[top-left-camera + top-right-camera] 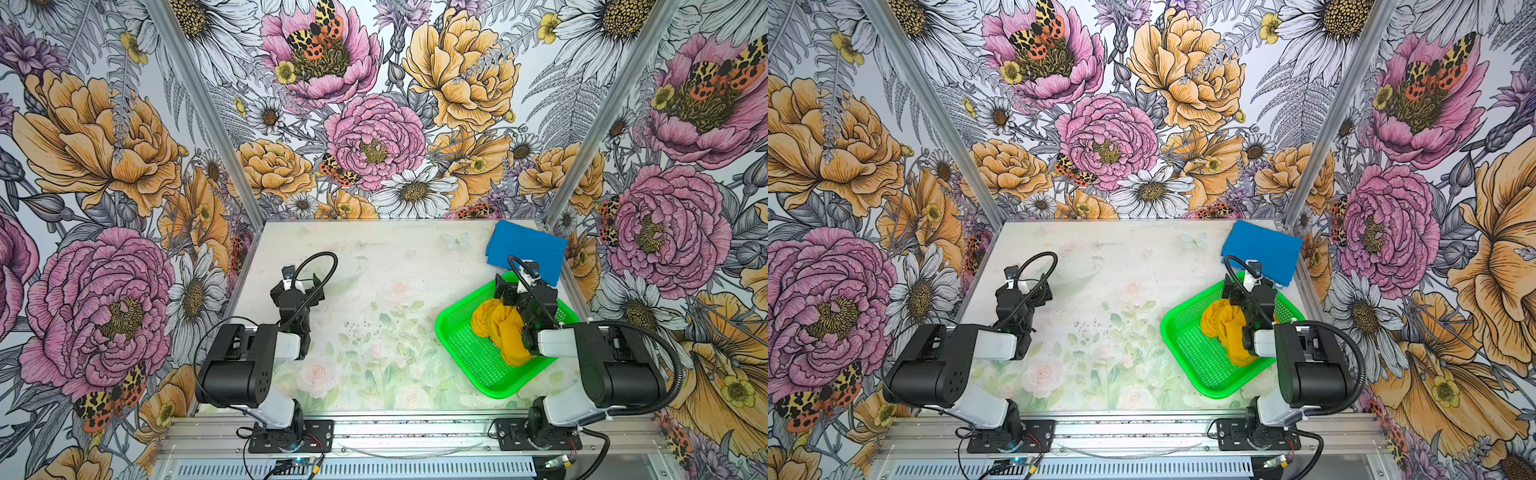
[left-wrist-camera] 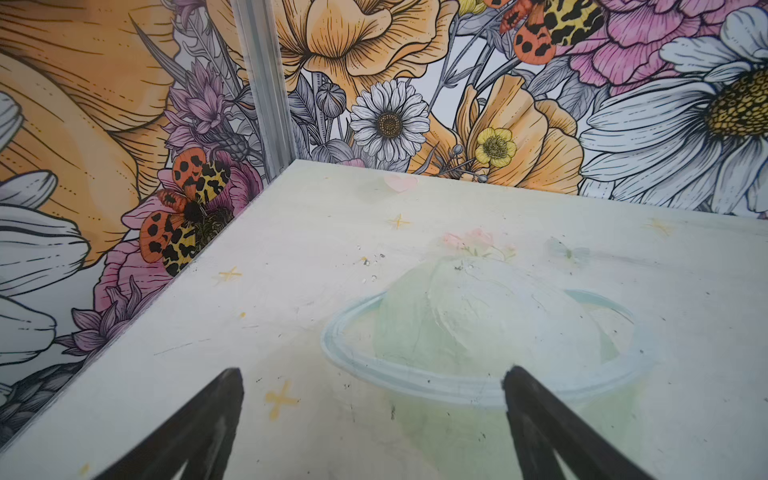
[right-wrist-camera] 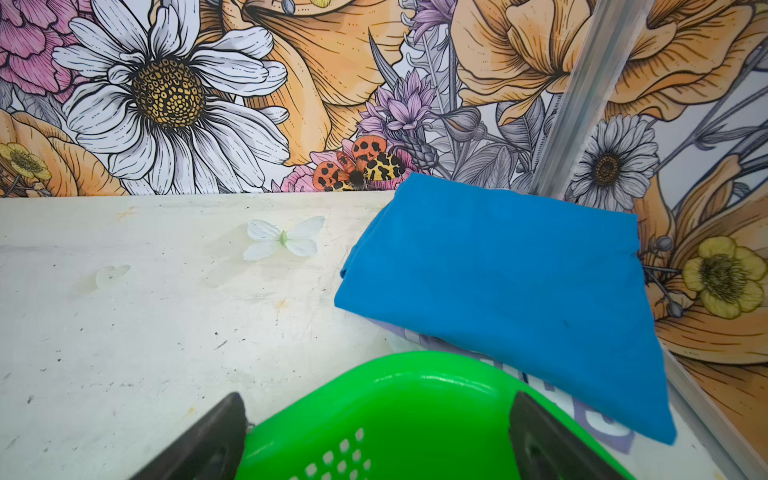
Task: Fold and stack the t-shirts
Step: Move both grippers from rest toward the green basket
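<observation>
While the blue t-shirt [image 1: 528, 249] lies folded flat in the far right corner of the table [image 1: 374, 270], the mustard-yellow t-shirt [image 1: 496, 326] sits crumpled in the green basket [image 1: 478, 365] just nearer: second item, fetch stage.
My right gripper [image 3: 378, 399]: jaws spread wide, nothing between them, over the basket's far rim, beside the yellow heap. My left gripper [image 2: 372, 372]: likewise spread and empty, above bare table on the left, well apart from both shirts. Step in hand, by my judgement: lifting the mustard-yellow t-shirt out for folding. Next move calls for lowering my right gripper onto a raised fold, closing on cloth alone, not mesh, then carrying it to the open middle.
</observation>
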Motion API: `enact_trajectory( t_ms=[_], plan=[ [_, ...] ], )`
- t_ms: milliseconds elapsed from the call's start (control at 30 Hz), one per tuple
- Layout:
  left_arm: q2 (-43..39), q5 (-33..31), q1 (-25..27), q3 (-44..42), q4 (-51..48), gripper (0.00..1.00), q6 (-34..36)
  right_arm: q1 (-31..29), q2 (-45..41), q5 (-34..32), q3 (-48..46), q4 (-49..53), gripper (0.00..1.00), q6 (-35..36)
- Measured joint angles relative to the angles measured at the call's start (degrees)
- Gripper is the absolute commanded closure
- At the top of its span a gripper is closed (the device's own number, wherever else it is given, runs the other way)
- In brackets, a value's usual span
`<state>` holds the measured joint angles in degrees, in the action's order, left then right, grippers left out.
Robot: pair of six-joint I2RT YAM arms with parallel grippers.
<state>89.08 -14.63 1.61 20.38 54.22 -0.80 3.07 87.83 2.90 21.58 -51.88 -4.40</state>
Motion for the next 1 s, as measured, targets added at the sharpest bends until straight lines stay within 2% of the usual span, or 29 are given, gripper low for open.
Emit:
enact_trajectory(
  t_ms=[767, 867, 1000],
  plan=[
    [-0.1, 2.2, -0.3, 0.3, -1.3, 0.01, 0.4, 0.0, 0.0, 0.0, 0.0, 0.1, 0.00, 0.0],
    [-2.2, -1.0, 1.0, 2.1, -6.4, 0.01, 0.8, -0.3, -0.7, -0.3, 0.3, 1.5, 0.00, 0.2],
    [-5.4, -11.6, 6.5, 13.1, -21.1, 0.01, 1.3, -1.2, -5.7, -2.4, 3.7, 12.8, 0.00, 0.4]
  ],
)
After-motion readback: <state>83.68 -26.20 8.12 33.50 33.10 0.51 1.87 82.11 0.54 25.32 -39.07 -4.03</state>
